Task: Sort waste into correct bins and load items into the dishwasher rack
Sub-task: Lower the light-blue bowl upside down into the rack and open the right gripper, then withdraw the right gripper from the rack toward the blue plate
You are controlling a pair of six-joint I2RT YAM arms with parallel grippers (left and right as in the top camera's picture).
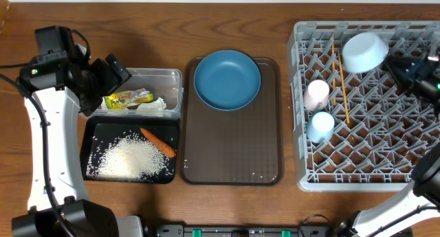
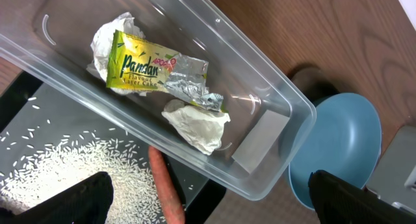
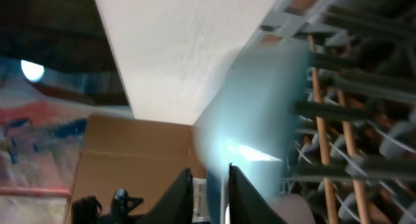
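Wooden table (image 1: 227, 17) looks nearly sorted: wrapper (image 1: 127, 98) and tissue (image 1: 152, 105) in the clear box (image 1: 172, 79), rice (image 1: 130, 158) and carrot (image 1: 158, 142) in the black tray (image 1: 89, 137). The bowl (image 1: 364, 51), pink cup (image 1: 317, 94), blue cup (image 1: 320, 125) and chopsticks (image 1: 340, 79) are in the dishwasher rack (image 1: 385, 161), and only the plate (image 1: 227, 79) waits on the brown tray (image 1: 230, 148). The left gripper (image 2: 214, 198) hangs spread over the box; the right gripper (image 3: 209, 198) has its fingers either side of the bowl's rim, gripping or not I cannot tell.

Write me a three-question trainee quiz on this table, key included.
1. True or false: the carrot lies in the black tray with the rice.
2. What sits on the brown serving tray? A) chopsticks B) dark-blue plate C) bowl
3. How many cups are in the dishwasher rack?
Key: 1 true; 2 B; 3 two, the pink cup and the light-blue cup.
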